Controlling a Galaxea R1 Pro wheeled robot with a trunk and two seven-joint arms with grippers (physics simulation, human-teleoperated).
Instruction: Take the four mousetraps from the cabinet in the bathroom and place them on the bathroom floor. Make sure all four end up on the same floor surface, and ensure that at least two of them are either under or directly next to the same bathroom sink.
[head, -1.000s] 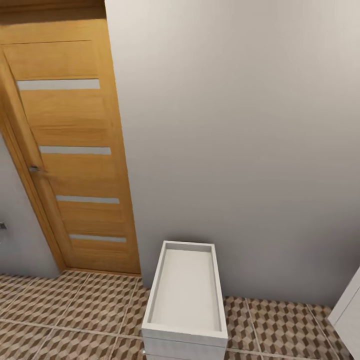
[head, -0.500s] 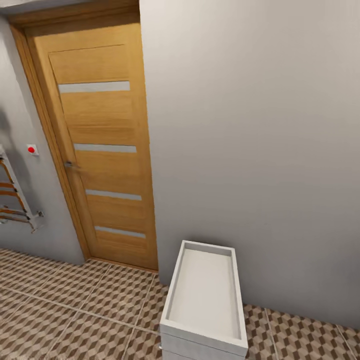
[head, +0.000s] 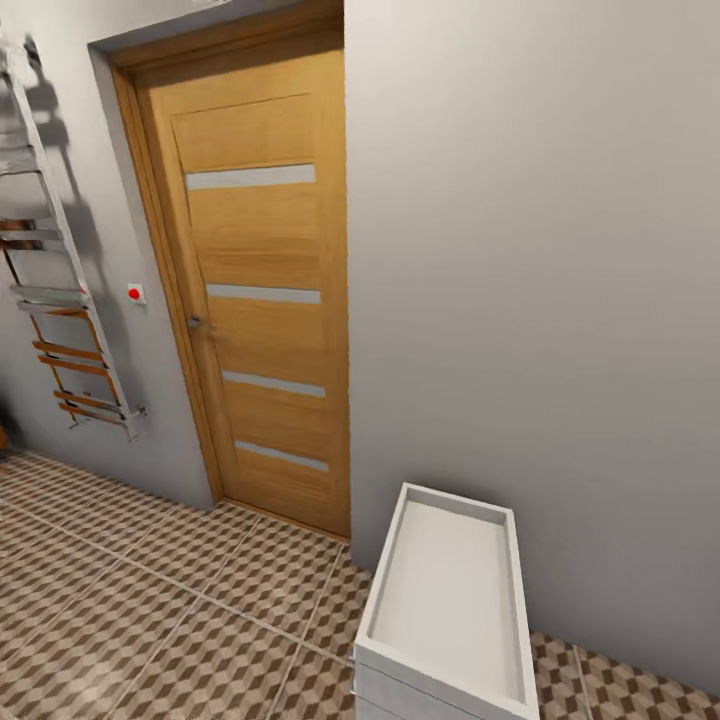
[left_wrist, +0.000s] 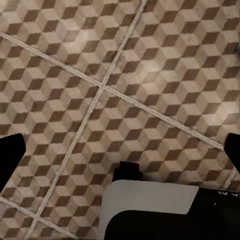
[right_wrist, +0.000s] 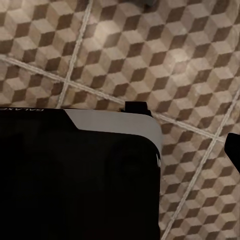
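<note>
No mousetraps are in sight; the robot looks to be in transit, hunting for the cabinet. In the head view a wooden door (head: 262, 300) stands at 11 o'clock, a towel rail (head: 60, 300) at 9, a white tray-topped unit (head: 445, 610) at 5, with cube-patterned floor (head: 150, 610) at 7. Both wrist cameras look down on floor tiles (left_wrist: 125, 75); the left gripper's (left_wrist: 120, 155) dark fingertips sit far apart with nothing between them, while the right gripper's opening I cannot tell. Next comes turning until the cabinet shows.

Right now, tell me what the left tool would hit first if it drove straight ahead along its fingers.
Most likely the bathroom floor: the left wrist view looks down onto bare cube-patterned tiles, with nothing lying between. How far off the floor is cannot be judged.
</note>
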